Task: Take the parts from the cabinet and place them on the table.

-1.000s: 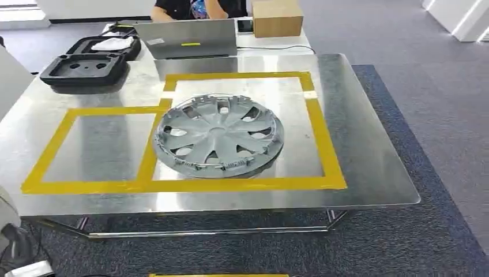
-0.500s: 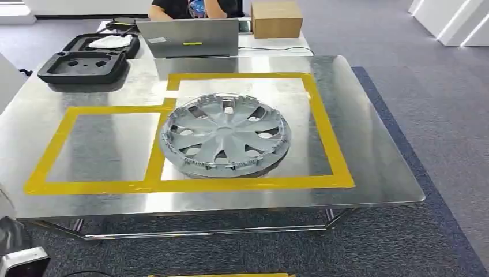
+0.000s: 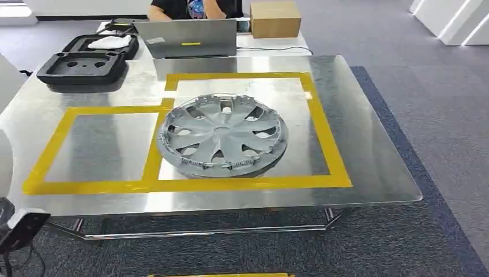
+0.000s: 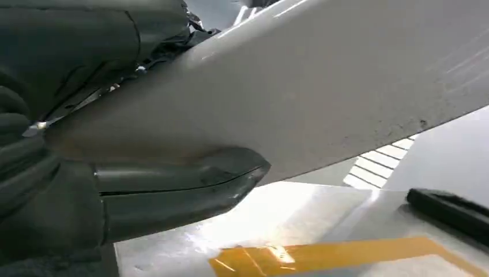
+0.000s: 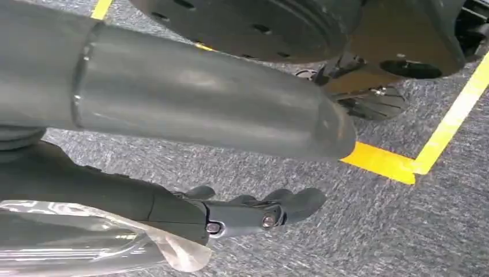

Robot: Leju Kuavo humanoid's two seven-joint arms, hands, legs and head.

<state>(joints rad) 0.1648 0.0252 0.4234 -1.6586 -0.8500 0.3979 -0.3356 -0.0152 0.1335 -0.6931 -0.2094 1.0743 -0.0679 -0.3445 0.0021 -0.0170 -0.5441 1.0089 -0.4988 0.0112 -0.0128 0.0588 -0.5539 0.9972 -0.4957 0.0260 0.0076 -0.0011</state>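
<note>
Right hand (image 5: 230, 173) hangs above the carpet, dark fingers (image 5: 288, 205) spread, holding nothing. Left hand (image 4: 115, 190) beside the table's (image 3: 369, 167) near-left edge; it grips a pale part. Hubcap (image 3: 224, 136) lies mid-table, overlapping yellow tape (image 3: 323, 133). Laptop (image 3: 185, 38) at far edge.

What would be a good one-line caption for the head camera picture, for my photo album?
A grey hubcap lies inside a yellow tape outline on a shiny metal table, with a laptop behind.

Left hand (image 4: 86, 173) grips a pale part (image 4: 323, 86) above the table (image 4: 300, 208).
</note>
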